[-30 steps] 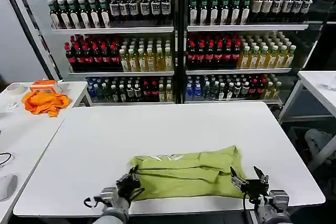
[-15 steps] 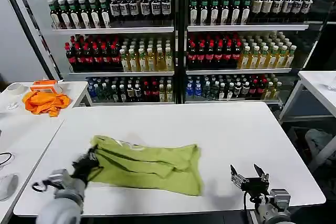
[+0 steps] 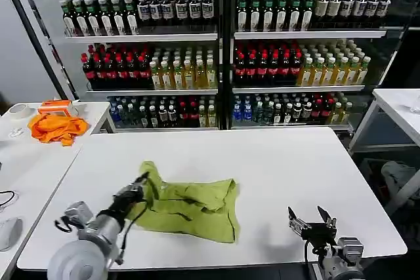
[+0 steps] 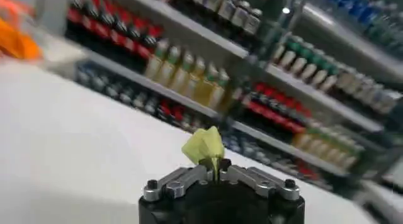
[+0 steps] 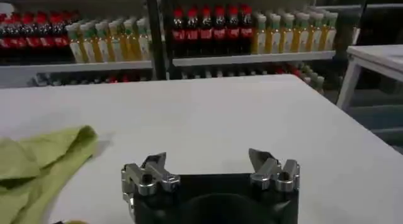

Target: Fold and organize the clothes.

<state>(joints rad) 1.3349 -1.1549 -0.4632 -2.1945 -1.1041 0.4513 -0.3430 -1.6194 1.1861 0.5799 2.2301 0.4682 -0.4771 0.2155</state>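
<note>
The white tabletop [image 3: 275,162] carries my lime shirt [image 3: 190,204], bunched left of centre. My left gripper [image 3: 139,187] has its jaws clamped on the shirt's raised left edge. My right gripper [image 3: 312,222] waits at the near right edge, jaws apart.

White tabletop [image 3: 275,168] with one crumpled shirt on it

The lime T-shirt [image 3: 190,204] lies bunched left of the middle, toward the near edge, one corner lifted off the surface at its left end. A second tabletop [image 3: 33,155] stands to the left, with an orange cloth [image 3: 56,128] lying on its far end
</note>
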